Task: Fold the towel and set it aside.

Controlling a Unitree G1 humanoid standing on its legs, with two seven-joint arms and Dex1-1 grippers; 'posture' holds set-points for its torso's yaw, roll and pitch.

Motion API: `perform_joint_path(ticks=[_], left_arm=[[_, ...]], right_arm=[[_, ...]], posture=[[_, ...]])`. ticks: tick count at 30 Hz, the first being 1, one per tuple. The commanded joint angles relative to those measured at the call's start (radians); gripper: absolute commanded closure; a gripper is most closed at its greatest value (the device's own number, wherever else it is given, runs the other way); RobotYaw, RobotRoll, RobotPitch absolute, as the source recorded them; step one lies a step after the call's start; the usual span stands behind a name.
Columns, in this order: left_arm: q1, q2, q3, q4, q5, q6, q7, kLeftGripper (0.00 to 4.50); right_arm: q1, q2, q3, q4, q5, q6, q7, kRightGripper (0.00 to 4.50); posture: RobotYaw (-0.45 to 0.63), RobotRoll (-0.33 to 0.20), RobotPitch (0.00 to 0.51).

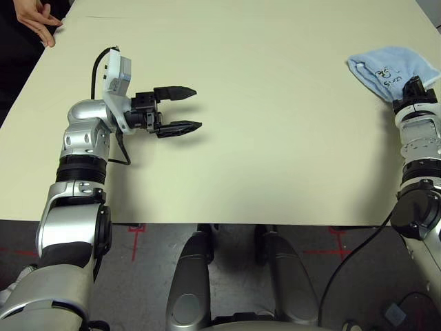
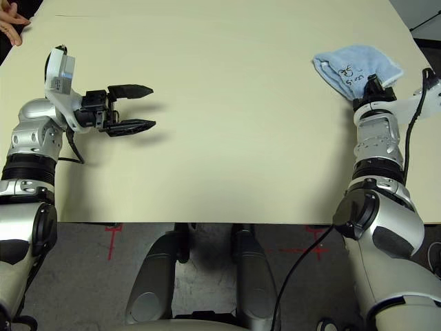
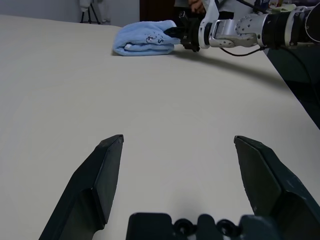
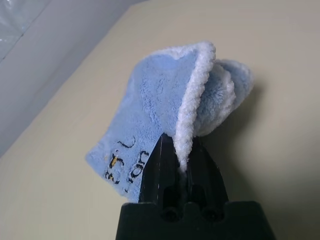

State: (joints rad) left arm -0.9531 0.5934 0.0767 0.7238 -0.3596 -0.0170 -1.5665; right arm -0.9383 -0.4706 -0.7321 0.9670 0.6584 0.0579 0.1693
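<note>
The towel is a light-blue terry cloth with white edging and dark embroidery, lying folded at the far right of the table. My right gripper is shut on the towel's near edge; in the right wrist view its two fingers pinch the white edging, and the cloth bunches up beyond them. My left gripper hovers open over the left part of the table, far from the towel, with nothing between its fingers. From the left wrist view the towel and the right gripper show across the table.
The cream table stretches bare between the two arms. A person's hand rests at the table's far left corner. The table's right edge runs close to the towel.
</note>
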Motion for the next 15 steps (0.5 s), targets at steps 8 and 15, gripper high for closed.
perform_joint_path(ticks=[8,15], left_arm=[[-0.029,-0.001,-0.014,0.017,0.017,-0.009,-0.021,0.0],[-0.022,0.002,-0.014,0.007,0.013,-0.006,-0.024,0.0]], right_arm=[[0.058,0.181,-0.007,-0.268,0.095,0.076,-0.139,4.49],[0.075,0.18,-0.007,-0.293,0.106,0.09,-0.182,4.49]], posture=[[0.01,0.0,0.3],[0.01,0.0,0.299]])
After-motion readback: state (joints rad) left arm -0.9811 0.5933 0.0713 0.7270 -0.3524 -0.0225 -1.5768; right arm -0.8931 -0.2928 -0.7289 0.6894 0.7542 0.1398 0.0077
